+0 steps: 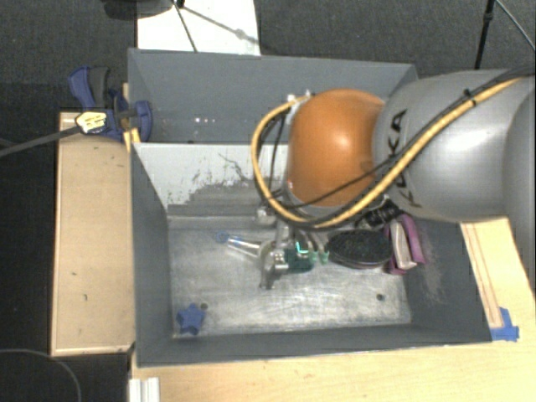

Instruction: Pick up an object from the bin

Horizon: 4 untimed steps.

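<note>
Camera view from above: the gripper (270, 268) hangs low near the middle of the bin (151, 249) floor, just beside a small green item (308, 259). Whether it is spread or closed, I cannot tell. A black disc (360, 248) and a purple piece (405, 243) lie by the right wall, and a blue scrap (191, 317) sits in the near-left corner.

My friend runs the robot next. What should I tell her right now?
Tool: low in the middle of the bin, at a small green thing; its grip can't be judged.
Nearby: clear bluish piece toward the view's left; black disc and purple thing toward its right. Blue piece in the near-left corner.
Done: nothing lifted out.
Left: grasp one thing, raise it.
</note>
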Available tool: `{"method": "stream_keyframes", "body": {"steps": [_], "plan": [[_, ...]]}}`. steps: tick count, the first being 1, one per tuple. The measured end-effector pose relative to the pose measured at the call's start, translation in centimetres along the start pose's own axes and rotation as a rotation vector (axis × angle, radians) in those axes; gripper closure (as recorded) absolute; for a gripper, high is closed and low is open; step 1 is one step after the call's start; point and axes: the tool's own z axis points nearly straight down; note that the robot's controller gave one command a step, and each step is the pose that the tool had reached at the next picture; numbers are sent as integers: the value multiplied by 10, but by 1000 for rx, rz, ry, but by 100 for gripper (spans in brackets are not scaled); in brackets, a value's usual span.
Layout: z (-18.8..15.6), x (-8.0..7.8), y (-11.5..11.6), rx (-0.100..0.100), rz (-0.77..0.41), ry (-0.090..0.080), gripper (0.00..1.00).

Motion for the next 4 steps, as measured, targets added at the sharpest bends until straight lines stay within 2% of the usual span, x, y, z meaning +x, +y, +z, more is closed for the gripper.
{"method": "stream_keyframes", "body": {"steps": [1, 2, 3, 4], "plan": [[105, -60, -54, 1, -141, -5, 0], [101, -60, -51, -1, -139, -9, 100], [-51, -57, -58, 0, -189, -17, 100], [-120, -35, -99, 4, -535, -13, 100]]}}
